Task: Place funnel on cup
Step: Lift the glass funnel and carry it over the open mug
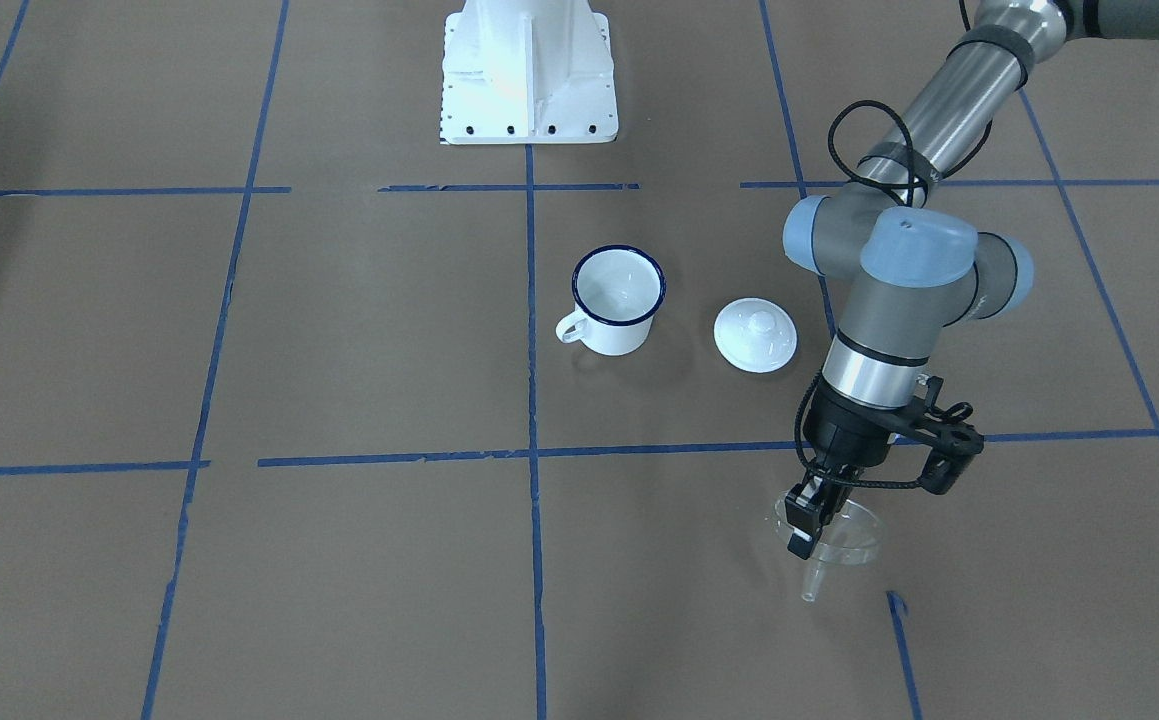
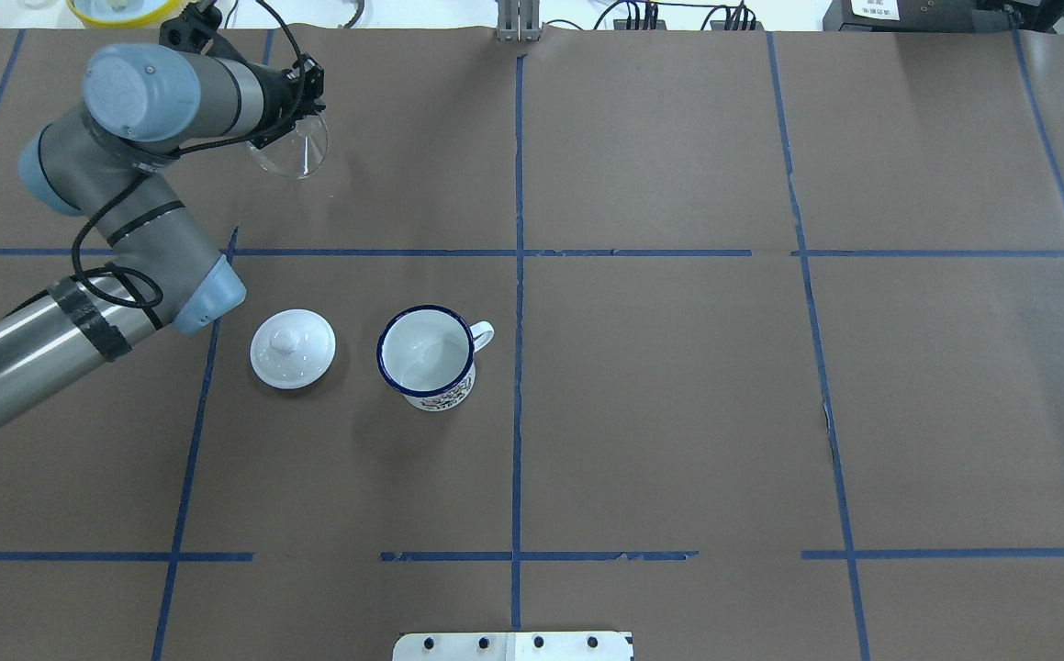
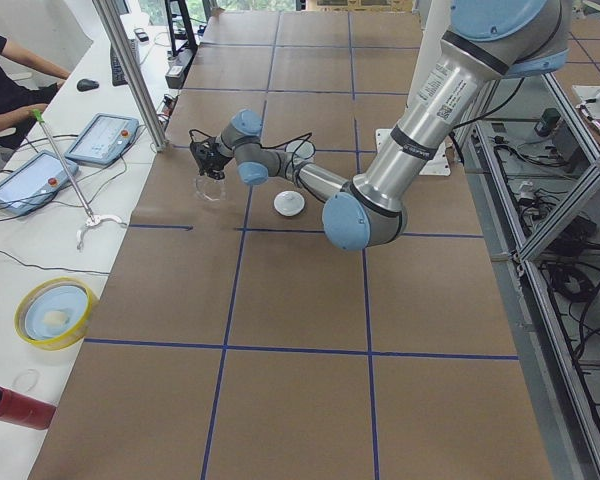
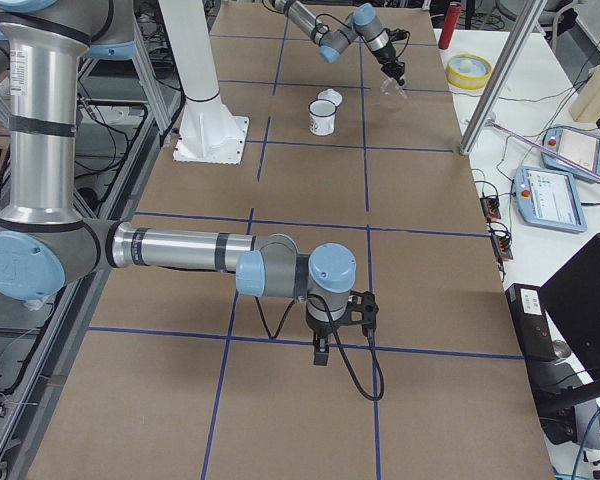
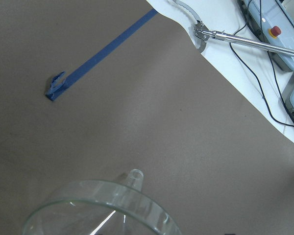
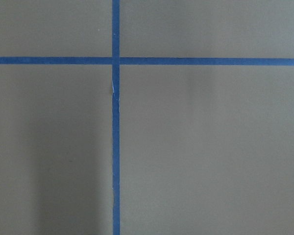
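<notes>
The clear funnel [image 1: 839, 545] hangs tilted in my left gripper [image 1: 805, 522], which is shut on its rim, with the spout pointing down and outward near the table's edge opposite my base. It also shows in the overhead view [image 2: 297, 151] and at the bottom of the left wrist view [image 5: 108, 208]. The white cup [image 1: 619, 300] with a dark blue rim stands upright and empty near the table's middle [image 2: 426, 353], well away from the funnel. My right gripper [image 4: 322, 352] shows only in the exterior right view, low over the table; it is open.
A round white knobbed lid [image 1: 755, 335] lies beside the cup, between it and my left arm [image 2: 292, 348]. The white robot base [image 1: 529, 70] stands behind the cup. A metal grabber tool [image 5: 201, 34] and tablets lie beyond the table's edge.
</notes>
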Motion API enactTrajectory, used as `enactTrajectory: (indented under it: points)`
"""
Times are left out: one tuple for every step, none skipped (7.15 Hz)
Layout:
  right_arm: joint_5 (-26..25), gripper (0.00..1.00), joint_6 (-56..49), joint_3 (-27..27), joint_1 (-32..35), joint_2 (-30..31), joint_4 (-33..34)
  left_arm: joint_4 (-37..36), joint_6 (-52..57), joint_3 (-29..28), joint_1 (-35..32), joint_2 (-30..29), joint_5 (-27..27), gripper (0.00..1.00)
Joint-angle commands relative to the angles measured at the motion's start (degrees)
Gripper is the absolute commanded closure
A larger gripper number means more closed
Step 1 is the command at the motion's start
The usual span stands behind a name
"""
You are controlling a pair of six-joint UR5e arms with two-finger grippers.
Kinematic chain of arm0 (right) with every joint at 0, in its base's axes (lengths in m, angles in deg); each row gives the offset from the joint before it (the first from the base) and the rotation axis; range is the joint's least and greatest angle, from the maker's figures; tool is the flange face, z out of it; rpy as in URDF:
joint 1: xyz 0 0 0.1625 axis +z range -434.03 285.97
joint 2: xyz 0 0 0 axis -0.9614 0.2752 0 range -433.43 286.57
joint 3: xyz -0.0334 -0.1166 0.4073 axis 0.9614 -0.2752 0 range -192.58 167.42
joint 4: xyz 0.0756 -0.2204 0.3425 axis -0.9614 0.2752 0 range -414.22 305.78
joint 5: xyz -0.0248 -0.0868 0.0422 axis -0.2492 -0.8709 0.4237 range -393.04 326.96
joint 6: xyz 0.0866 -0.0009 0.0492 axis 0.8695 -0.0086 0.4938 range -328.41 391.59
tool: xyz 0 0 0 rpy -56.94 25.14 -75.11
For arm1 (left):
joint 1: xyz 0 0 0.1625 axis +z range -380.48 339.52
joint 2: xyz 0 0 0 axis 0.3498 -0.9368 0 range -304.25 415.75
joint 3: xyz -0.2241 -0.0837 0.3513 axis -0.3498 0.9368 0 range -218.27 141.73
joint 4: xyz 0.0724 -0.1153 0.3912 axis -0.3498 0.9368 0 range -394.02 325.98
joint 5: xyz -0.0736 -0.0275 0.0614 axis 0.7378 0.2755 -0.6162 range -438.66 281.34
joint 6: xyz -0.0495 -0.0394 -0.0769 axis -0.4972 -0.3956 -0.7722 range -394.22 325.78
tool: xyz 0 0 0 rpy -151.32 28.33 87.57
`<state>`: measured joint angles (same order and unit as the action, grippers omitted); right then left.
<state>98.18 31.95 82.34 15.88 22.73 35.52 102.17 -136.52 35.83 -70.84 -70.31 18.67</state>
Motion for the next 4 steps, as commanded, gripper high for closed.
enactTrajectory:
  points:
    - [0.0,0.0,0.0,0.0,0.0,0.0,0.0,-1.7,0.26,6.99,-6.73,0.99,13.07,1.0]
    - [0.0,0.0,0.0,0.0,0.0,0.0,0.0,-7.2,1.13,12.94,-10.07,3.0,20.46,1.0]
    - [0.0,0.0,0.0,0.0,0.0,0.0,0.0,-14.74,3.92,21.53,-10.97,5.8,23.32,1.0]
    - [0.0,0.0,0.0,0.0,0.0,0.0,0.0,-26.12,8.74,29.88,-10.98,6.27,23.52,1.0]
